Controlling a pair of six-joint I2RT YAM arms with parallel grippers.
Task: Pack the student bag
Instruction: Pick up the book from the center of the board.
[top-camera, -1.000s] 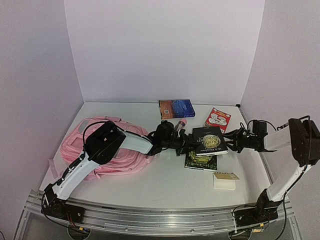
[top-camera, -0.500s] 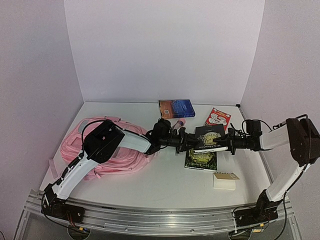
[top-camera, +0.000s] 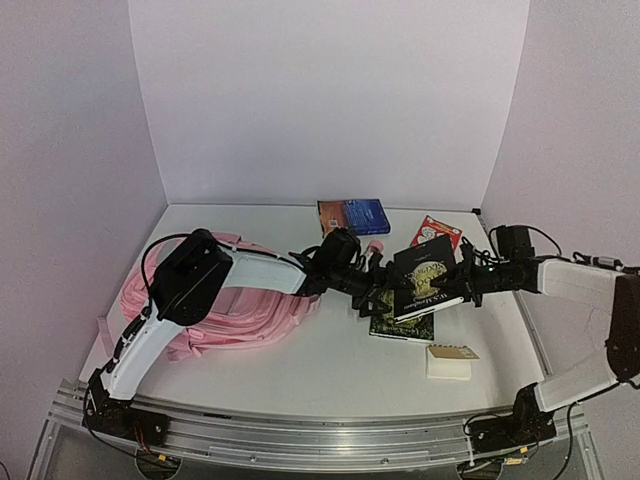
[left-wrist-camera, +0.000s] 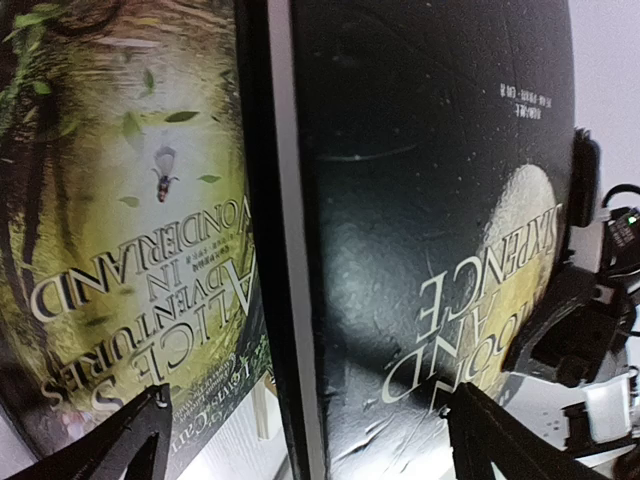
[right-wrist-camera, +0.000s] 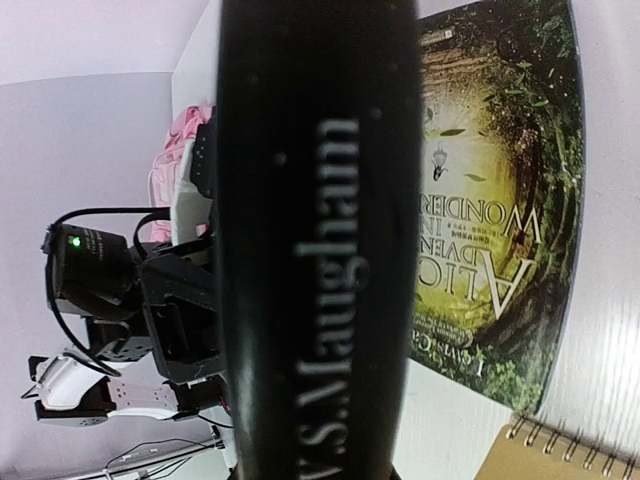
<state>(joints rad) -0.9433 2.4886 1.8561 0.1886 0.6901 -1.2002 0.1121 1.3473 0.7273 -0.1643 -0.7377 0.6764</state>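
Note:
The student bag (top-camera: 225, 300), a soft pink backpack, lies at the left of the table under my left arm. A black paperback (top-camera: 428, 275) hangs tilted over a green Alice book (top-camera: 403, 322). My right gripper (top-camera: 462, 285) is shut on the black book's right edge; its spine (right-wrist-camera: 315, 250) fills the right wrist view and hides the fingers. My left gripper (top-camera: 376, 291) is at the book's left edge, open. In the left wrist view its fingers (left-wrist-camera: 120, 440) stand wide apart either side of the black book (left-wrist-camera: 430, 200) without touching it.
A blue book (top-camera: 353, 216) and a red-and-white booklet (top-camera: 436, 233) lie near the back wall. A pink-capped tube (top-camera: 375, 247) is behind the left gripper. A spiral notebook (top-camera: 451, 360) sits on a white block at the front right.
The left gripper has opened and let go of the black book. The right gripper has shut on the book's right edge and tipped it up off the green book.

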